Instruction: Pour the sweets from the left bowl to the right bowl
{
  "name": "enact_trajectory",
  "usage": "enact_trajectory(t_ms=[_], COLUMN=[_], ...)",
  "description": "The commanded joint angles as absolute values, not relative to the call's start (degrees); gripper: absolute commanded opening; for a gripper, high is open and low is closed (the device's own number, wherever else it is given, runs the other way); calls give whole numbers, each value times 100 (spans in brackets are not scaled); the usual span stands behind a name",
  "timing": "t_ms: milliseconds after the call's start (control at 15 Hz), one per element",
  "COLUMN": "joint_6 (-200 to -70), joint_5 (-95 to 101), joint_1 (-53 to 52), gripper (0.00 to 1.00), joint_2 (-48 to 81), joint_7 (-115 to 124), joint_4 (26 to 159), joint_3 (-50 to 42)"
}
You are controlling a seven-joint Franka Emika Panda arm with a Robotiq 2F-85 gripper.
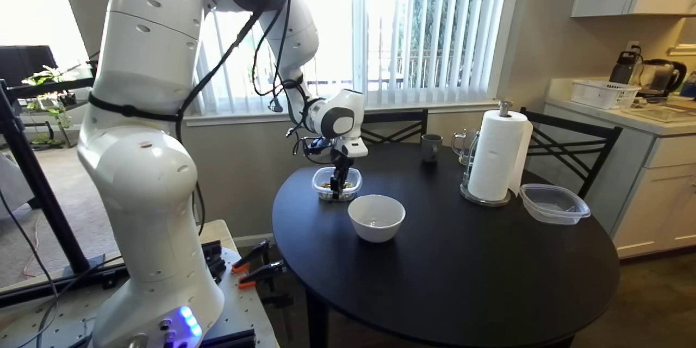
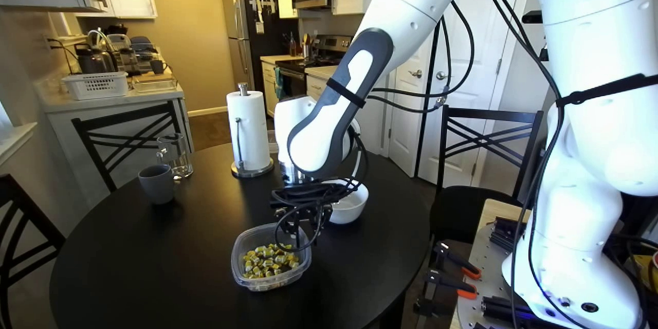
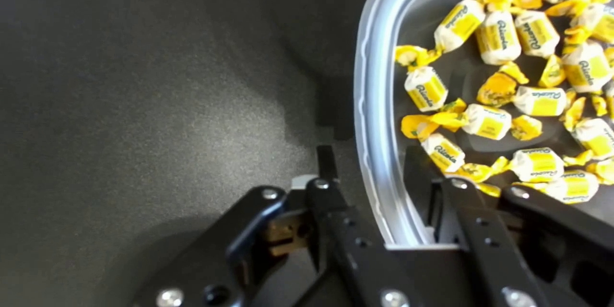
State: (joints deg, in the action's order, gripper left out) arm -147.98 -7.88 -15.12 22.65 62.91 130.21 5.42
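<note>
With a white paper-towel roll (image 1: 495, 157) and a grey cylindrical mug (image 1: 431, 147) farther off and a round opaque white bowl (image 1: 376, 229) near, your black two-fingered gripper (image 3: 371, 165), jaws parted, straddles (contact unclear) the rim of the rounded-square clear plastic bowl (image 3: 376, 81) holding yellow-and-white wrapped sweets (image 3: 541, 101).

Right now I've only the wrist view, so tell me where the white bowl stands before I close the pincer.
Observer: The white bowl stands upright on the table, apart from the clear container that holds the sweets.
Operator: Understood. My open pincer straddles that container's rim. Check the white bowl for sweets.
Observer: In an exterior view I see none inside it, only a glint.
Operator: Name the tallest thing standing on that table.
Observer: The paper towel roll, upright in both exterior views.
</note>
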Motion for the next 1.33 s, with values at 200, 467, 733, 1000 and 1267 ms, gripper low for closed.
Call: enact_trajectory(t_ms=[200,467,733,1000,1267], joint_6=[-14707,-14749,-14556,-13662,-12809], joint_5=[-760,-652,134,1149,1541], joint_1=[-1515,-1674,-2110,-2172,-1946], gripper=[1,2,2,2,2], joint_2=[2234,1871,929,57,-296], joint_7=[6033,6063,6570,7328,7613], joint_4=[12992,13108,13343,13238,12962], joint_3=[538,566,487,736,1117])
